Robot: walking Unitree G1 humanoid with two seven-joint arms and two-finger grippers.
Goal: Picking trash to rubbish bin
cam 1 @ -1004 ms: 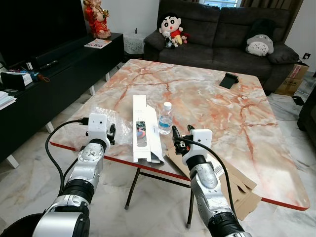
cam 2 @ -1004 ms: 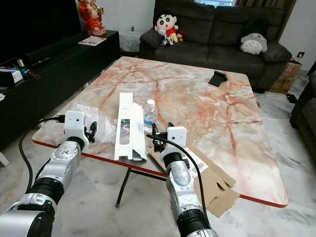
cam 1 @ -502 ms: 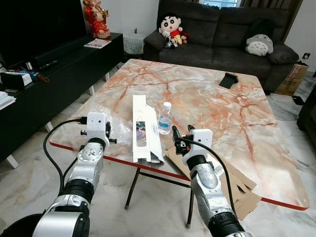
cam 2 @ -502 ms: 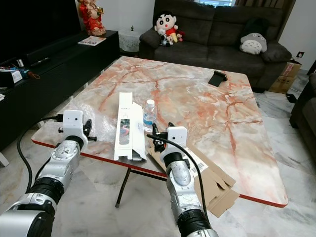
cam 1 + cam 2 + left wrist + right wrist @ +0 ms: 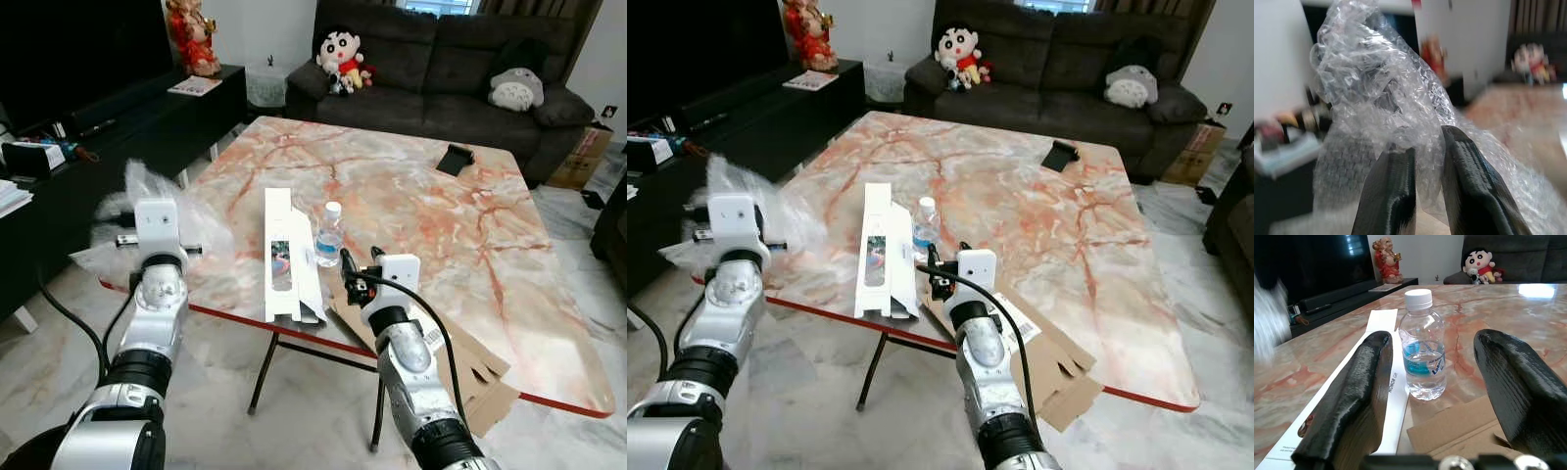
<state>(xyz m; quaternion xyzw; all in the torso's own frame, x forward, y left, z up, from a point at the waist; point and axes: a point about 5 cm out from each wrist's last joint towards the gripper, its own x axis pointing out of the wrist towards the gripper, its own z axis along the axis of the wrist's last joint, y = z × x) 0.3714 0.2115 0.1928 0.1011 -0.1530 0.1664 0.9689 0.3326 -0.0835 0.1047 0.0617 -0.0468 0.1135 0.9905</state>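
Observation:
A crumpled sheet of clear bubble wrap (image 5: 147,191) hangs off the table's left corner, with my left gripper (image 5: 1425,144) shut on it and both black fingers (image 5: 1388,196) pinching a fold. A small water bottle (image 5: 328,235) with a blue label stands near the front edge of the marble table (image 5: 411,196). Beside it lies a long white carton (image 5: 284,255). My right gripper (image 5: 361,259) hovers open just in front of the bottle (image 5: 1422,357) without touching it. A flattened brown cardboard box (image 5: 470,362) lies under the right arm at the table's edge.
A black object (image 5: 454,157) lies at the table's far right. Behind the table stands a dark sofa (image 5: 441,78) with plush toys. A black TV console (image 5: 88,137) runs along the left. The floor (image 5: 313,411) is pale marble tile.
My left arm has swung out to the left and lifted the bubble wrap off the table's left corner. The right arm has stayed in place.

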